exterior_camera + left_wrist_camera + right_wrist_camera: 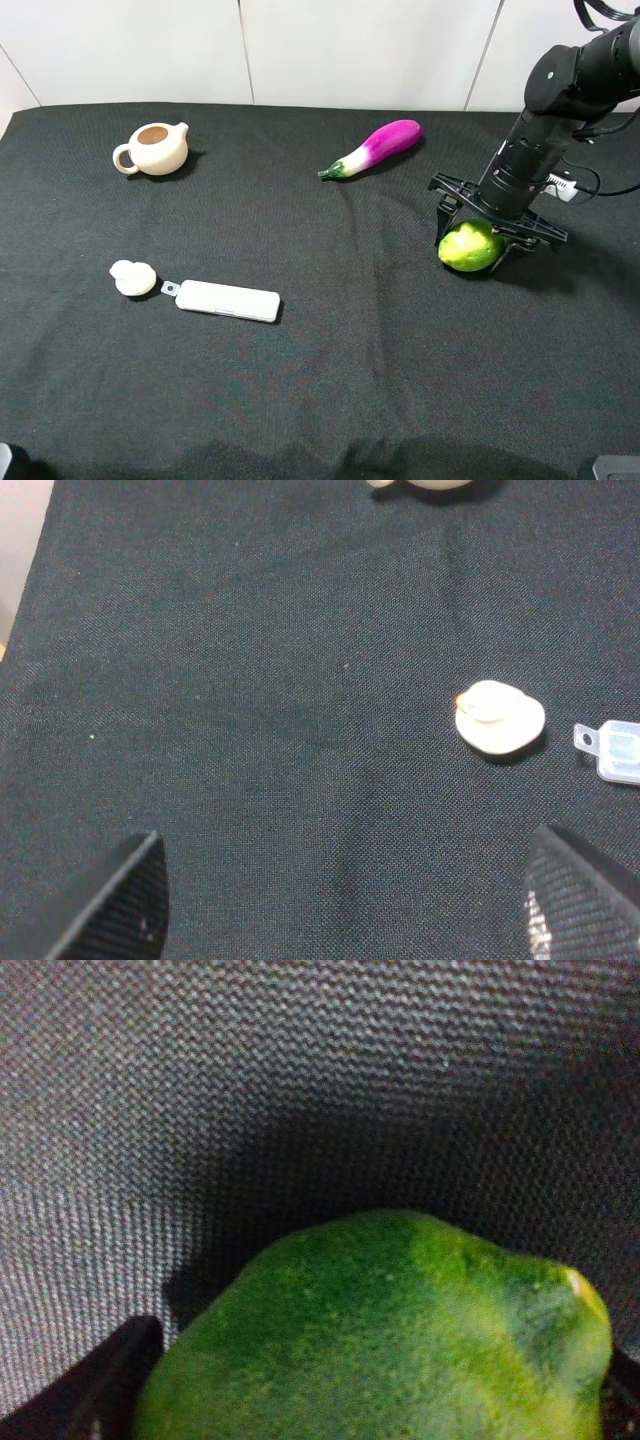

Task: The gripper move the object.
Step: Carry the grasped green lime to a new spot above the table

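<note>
Exterior high: right gripper (pixel 487 228) clamps the lime (pixel 467 249) at 3 o'clock on the counter (pixel 350 380); grasp looks complete, relocation remains.

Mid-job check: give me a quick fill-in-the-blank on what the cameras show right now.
1. The right gripper has its fingers around the ___.
2. The left gripper is ___ and holds nothing.
3. The purple eggplant has a ___ stem.
4. The white toy duck lies on the black cloth, apart from the beige ___.

Missing words: lime; open; green; teapot.
</note>
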`<state>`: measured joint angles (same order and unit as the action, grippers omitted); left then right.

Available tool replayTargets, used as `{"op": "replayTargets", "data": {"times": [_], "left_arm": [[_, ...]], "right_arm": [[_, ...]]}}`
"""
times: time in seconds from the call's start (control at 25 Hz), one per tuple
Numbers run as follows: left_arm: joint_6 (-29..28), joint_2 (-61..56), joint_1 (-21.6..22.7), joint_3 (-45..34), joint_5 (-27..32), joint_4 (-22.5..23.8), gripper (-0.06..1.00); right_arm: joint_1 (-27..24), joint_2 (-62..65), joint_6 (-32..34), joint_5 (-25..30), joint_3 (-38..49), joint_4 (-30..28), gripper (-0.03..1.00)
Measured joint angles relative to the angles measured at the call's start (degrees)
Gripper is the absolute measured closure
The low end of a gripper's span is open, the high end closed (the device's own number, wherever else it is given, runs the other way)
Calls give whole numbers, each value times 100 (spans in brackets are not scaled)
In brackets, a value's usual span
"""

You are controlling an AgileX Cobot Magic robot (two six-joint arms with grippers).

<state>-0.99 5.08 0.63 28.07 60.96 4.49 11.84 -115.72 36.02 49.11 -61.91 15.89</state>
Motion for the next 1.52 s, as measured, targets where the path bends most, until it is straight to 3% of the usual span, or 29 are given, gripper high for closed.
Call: {"op": "replayTargets", "data": {"times": [0.24, 0.76, 1.08, 1.52], "left_arm": [[0, 0, 0, 0, 0, 0, 18], [0, 0, 0, 0, 0, 0, 18], [0, 0, 0, 0, 0, 0, 18], [0, 0, 0, 0, 0, 0, 18]], "right_arm": [[0, 91, -286, 188, -237, 0, 44], [0, 149, -948, 1959, -1957, -449, 44], [0, 364, -1510, 2025, -2491, -512, 44], [0, 1005, -2279, 2087, -2522, -741, 44]]}}
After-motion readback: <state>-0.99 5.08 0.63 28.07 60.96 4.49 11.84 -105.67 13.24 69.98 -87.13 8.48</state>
